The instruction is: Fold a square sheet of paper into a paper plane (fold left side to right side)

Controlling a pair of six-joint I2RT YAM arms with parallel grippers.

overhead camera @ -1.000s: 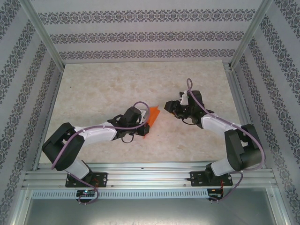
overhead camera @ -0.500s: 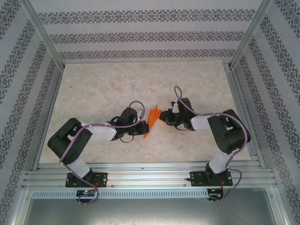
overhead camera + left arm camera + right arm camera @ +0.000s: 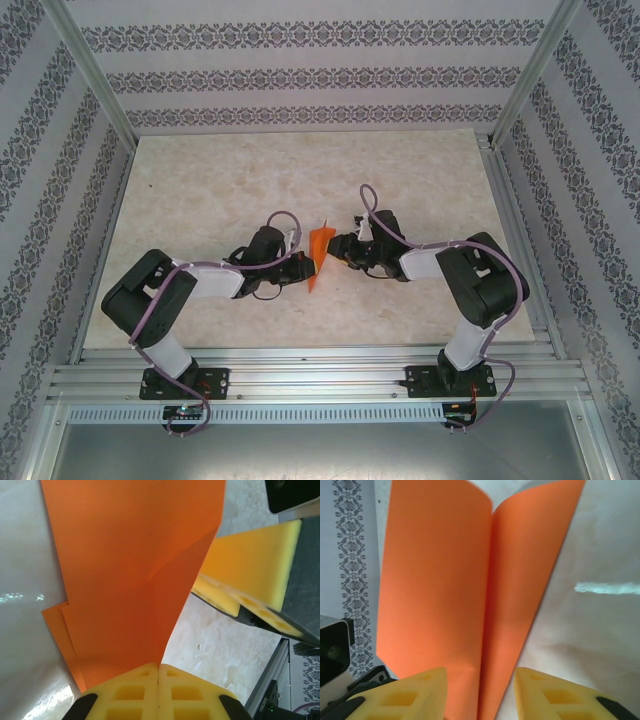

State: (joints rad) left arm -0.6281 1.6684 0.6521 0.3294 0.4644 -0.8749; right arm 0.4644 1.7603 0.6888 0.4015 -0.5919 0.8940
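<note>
The orange sheet of paper (image 3: 320,254) is folded into a narrow pointed wedge, a paper plane with layered flaps, and it stands up off the table between my two grippers. My left gripper (image 3: 302,266) holds it from the left. In the left wrist view its yellow pads (image 3: 125,692) are pressed together on the lower edge of the paper (image 3: 130,565). My right gripper (image 3: 337,248) faces it from the right. Its pads (image 3: 415,697) stand apart, with the creased wedge (image 3: 465,580) rising between them.
The pale marble-look table (image 3: 220,180) is walled by patterned panels and metal posts. An aluminium rail (image 3: 320,380) runs along the near edge by both arm bases. My right gripper's pads (image 3: 250,565) show close beside the paper in the left wrist view.
My right arm has swung left and brought its gripper up to the paper. The left gripper has stayed nearly in place at the paper, which now stands narrower and more upright.
</note>
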